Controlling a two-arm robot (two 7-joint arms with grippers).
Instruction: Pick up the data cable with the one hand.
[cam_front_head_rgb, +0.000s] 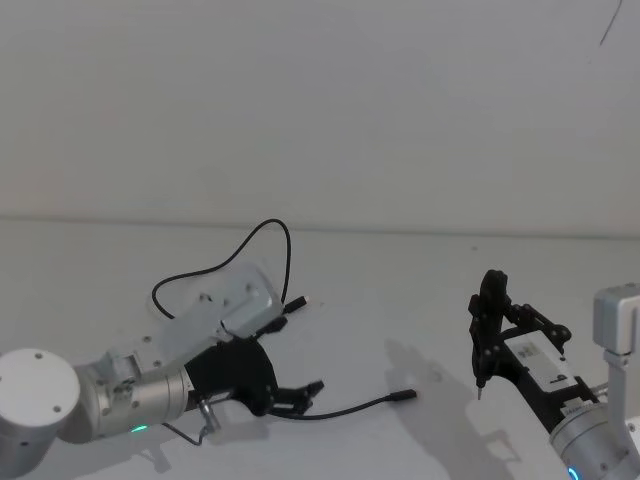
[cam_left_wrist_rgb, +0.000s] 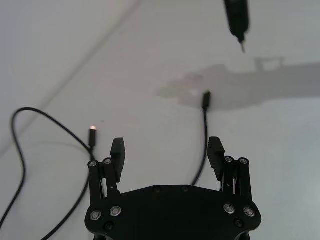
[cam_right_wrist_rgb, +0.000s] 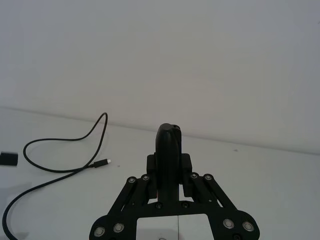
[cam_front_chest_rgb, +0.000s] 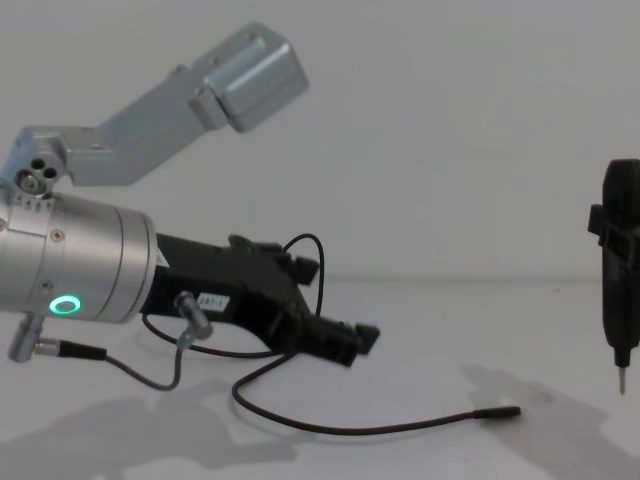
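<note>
The left gripper (cam_front_head_rgb: 290, 362) is low over the white table (cam_front_head_rgb: 420, 280), on the robot's left side, and its jaws stand wide apart. The data cable (cam_front_head_rgb: 350, 408) lies on the table. One black plug end is out in front of the gripper, toward the middle, and from there the cord runs back under the open jaws (in the left wrist view it passes nearer to one finger than to the other). On the far side the cord makes a big loop and comes back to a silver-tipped plug (cam_front_head_rgb: 303, 301) just beside the gripper. The right gripper (cam_right_wrist_rgb: 169, 172) is well apart at the right, closed on a dark pen-like tool (cam_front_head_rgb: 486, 310) whose needle tip points down.
</note>
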